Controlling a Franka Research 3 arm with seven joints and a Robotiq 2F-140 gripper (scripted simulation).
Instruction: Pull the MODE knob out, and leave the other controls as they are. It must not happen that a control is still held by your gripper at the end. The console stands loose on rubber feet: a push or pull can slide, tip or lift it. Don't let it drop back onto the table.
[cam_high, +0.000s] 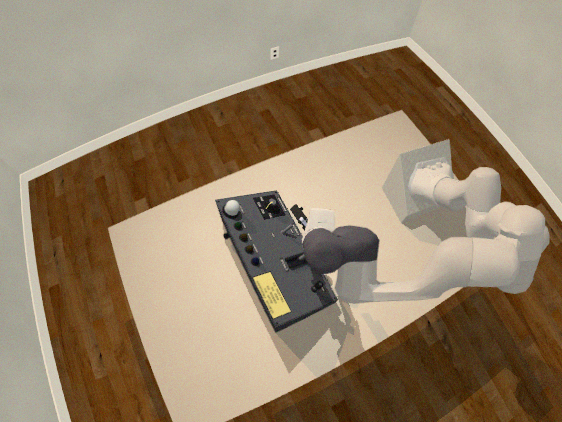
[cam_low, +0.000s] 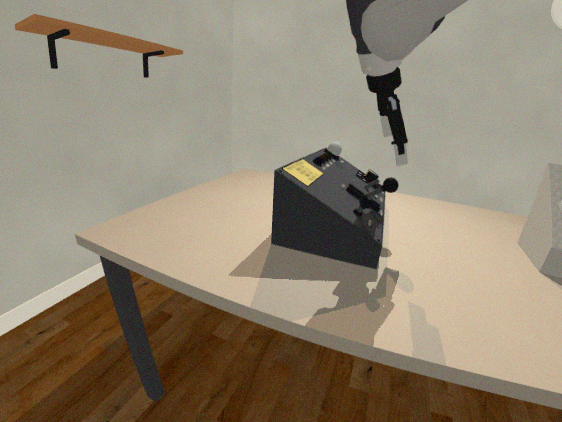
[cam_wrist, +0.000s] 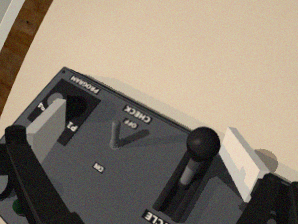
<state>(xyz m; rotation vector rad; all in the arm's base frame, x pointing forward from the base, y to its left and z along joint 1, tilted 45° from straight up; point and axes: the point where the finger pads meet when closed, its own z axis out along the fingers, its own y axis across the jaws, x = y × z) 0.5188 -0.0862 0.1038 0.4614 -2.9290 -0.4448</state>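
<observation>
The dark console (cam_high: 265, 240) (cam_low: 320, 220) (cam_wrist: 165, 131) stands on the table with its sloped panel up. No MODE label is readable. A small dark knob (cam_high: 317, 286) sits near the yellow-label end; whether it is the MODE knob I cannot tell. The PROGRAM knob (cam_high: 271, 205) (cam_wrist: 76, 106), the CHECK toggle (cam_wrist: 115, 134) and a black ball-topped lever (cam_low: 390, 185) (cam_wrist: 203, 143) are on the panel. My gripper (cam_low: 393, 142) (cam_wrist: 146, 128) is open and holds nothing. It hangs above the panel, its pads appearing either side of the toggle and lever in the wrist view.
A white ball knob (cam_high: 232, 208) (cam_low: 335, 149) and a row of coloured buttons, including a blue button (cam_high: 255, 261), lie along the console's far side beside a yellow label (cam_high: 271, 295) (cam_low: 303, 172). A pale grey angled block (cam_high: 400, 185) (cam_low: 540, 225) stands on the table.
</observation>
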